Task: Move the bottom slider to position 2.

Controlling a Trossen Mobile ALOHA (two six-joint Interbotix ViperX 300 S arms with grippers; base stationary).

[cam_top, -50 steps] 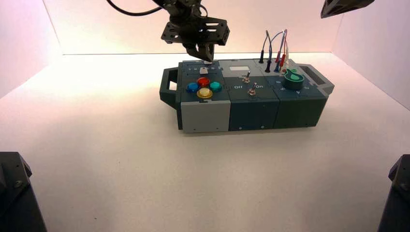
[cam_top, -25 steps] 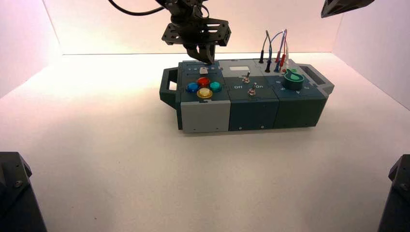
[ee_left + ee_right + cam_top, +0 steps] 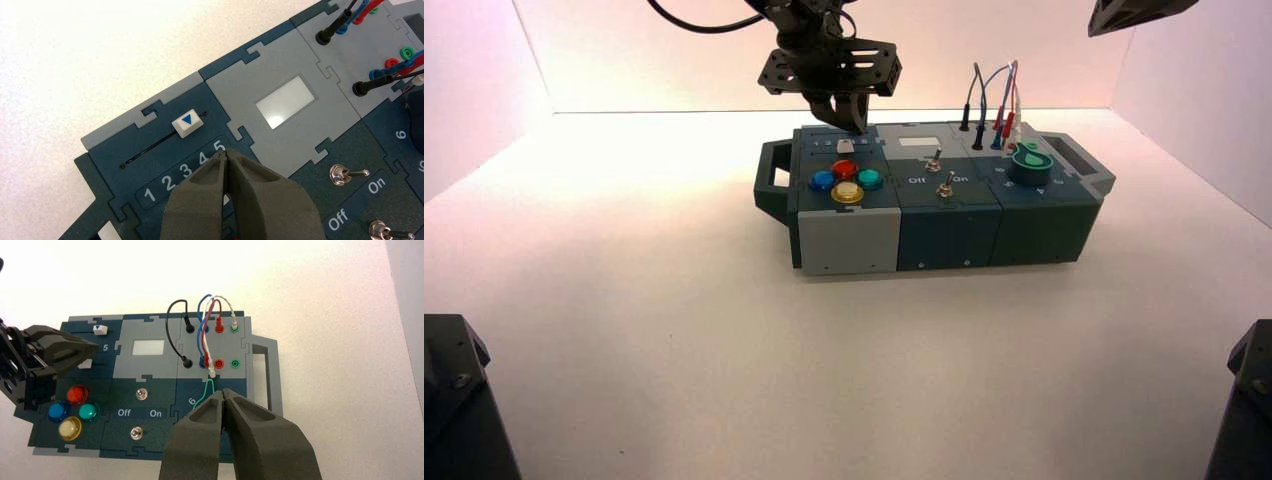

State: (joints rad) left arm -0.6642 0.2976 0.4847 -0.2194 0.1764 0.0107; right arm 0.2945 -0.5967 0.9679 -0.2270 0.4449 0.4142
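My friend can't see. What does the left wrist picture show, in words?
The left gripper, its dark fingers pressed together, sits over a dark teal box beside printed numbers 1 to 5. Past the numbers, a small white square slider cap with a blue triangle sits in its slot near 4 and 5. Farther along are a pale rectangular window, metal toggle switches and plugged-in wires.

Bright, warm light floods the table (image 3: 624, 330) from the far wall; shadows soft, perhaps slight glare.

surface: white table (image 3: 624, 330) | on it: dark teal box (image 3: 944, 230) w/ handles
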